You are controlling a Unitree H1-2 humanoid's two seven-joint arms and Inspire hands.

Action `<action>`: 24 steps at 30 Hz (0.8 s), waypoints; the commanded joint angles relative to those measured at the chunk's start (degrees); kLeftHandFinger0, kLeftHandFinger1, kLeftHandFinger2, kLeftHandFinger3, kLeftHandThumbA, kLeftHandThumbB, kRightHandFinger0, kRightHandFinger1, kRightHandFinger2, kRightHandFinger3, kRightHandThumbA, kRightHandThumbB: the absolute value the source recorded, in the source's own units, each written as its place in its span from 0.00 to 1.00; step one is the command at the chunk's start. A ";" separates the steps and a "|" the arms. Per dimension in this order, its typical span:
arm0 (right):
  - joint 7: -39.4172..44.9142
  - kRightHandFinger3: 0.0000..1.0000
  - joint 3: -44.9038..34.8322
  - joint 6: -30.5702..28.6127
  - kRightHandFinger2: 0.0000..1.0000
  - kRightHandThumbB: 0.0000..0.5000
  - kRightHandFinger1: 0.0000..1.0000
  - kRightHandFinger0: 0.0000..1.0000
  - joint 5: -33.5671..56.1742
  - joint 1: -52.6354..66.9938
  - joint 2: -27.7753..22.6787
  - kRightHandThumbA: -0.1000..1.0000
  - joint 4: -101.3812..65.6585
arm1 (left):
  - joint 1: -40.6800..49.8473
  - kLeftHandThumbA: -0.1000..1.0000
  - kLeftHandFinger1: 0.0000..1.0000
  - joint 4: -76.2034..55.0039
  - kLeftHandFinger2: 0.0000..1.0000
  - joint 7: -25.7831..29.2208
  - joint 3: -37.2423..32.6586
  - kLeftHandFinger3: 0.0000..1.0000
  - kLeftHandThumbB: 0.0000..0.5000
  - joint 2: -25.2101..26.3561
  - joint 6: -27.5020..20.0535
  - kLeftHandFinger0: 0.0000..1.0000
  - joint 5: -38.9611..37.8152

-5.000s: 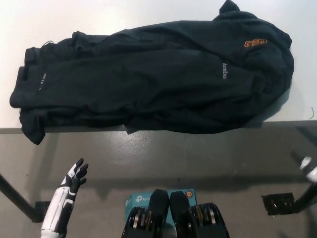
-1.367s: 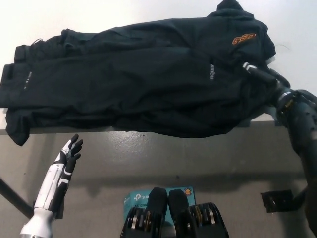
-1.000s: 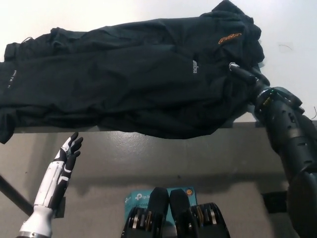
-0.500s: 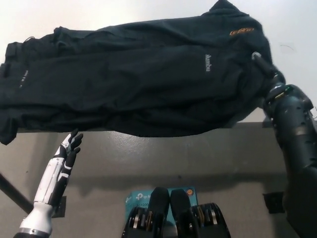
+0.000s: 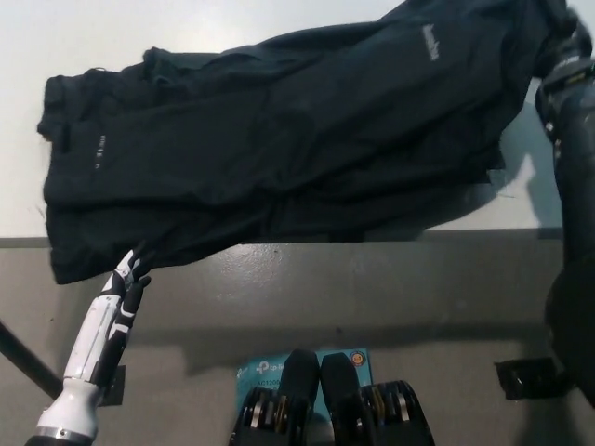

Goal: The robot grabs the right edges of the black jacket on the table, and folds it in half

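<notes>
The black jacket [image 5: 279,139] lies lengthwise on the white table [image 5: 139,28], and its near left corner hangs over the front edge. Its right end is raised off the table at the picture's top right, with a small white logo [image 5: 430,42] showing. My black right arm runs up the right edge. My right hand [image 5: 563,42] sits at the raised right end, mostly buried in the cloth and shut on it. Low at the left, below the table's front edge, my white left hand [image 5: 128,276] is open, fingertips in front of the hanging hem.
The table's front edge [image 5: 390,234] crosses the middle of the picture, with grey floor below it. A teal box [image 5: 270,372] lies on the floor near my body. There is a black table foot [image 5: 528,378] at the lower right and a dark table leg [image 5: 20,360] at the lower left.
My right hand has lifted the jacket's right end up and away from the table; the orange logo is out of sight. The left hand has risen slightly to the hanging hem. The view has not shifted.
</notes>
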 commanded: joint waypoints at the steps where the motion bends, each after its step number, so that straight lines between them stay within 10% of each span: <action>1: -1.03 0.83 4.10 -2.98 0.73 0.08 0.03 0.00 -2.51 -6.19 -2.03 0.00 -3.32 | -0.98 1.00 1.00 -1.98 1.00 0.04 0.35 1.00 0.36 0.65 -0.23 1.00 0.51; 2: -0.17 0.46 6.49 -3.61 0.74 0.20 0.08 0.00 -4.49 -6.32 -2.19 0.00 -3.60 | -1.00 1.00 1.00 -2.01 1.00 -0.03 0.37 1.00 0.34 0.68 -0.23 1.00 0.40; 3: 0.06 0.43 9.32 -4.63 0.76 0.21 0.16 0.00 -6.82 -6.40 -2.25 0.00 -4.05 | -1.12 1.00 1.00 -1.85 1.00 -0.04 0.40 1.00 0.34 0.69 -0.52 1.00 0.26; 9: -0.62 0.68 28.91 -8.56 0.85 0.32 0.41 0.02 -22.58 -9.02 -3.37 0.00 -4.00 | -1.07 1.00 1.00 -2.22 1.00 -0.20 0.41 1.00 0.38 0.67 -0.14 1.00 -0.03; 14: -2.69 0.82 48.25 -12.02 0.62 0.32 0.23 0.00 -40.60 -12.76 -4.02 0.00 -3.97 | -1.21 1.00 1.00 -2.31 1.00 -0.11 0.46 1.00 0.42 0.52 0.05 1.00 -0.14; 20: -5.13 0.73 65.56 -17.01 0.89 0.52 0.46 0.07 -54.45 -15.69 -0.05 0.00 -3.53 | -1.22 1.00 1.00 -2.68 1.00 -0.18 0.35 1.00 0.42 0.43 0.25 1.00 -0.13; 24: -4.60 0.86 71.86 -18.35 0.93 0.36 0.52 0.07 -57.26 -16.68 3.12 0.00 -3.22 | -0.86 1.00 1.00 -3.18 1.00 -0.13 0.15 1.00 0.40 0.24 0.63 1.00 0.14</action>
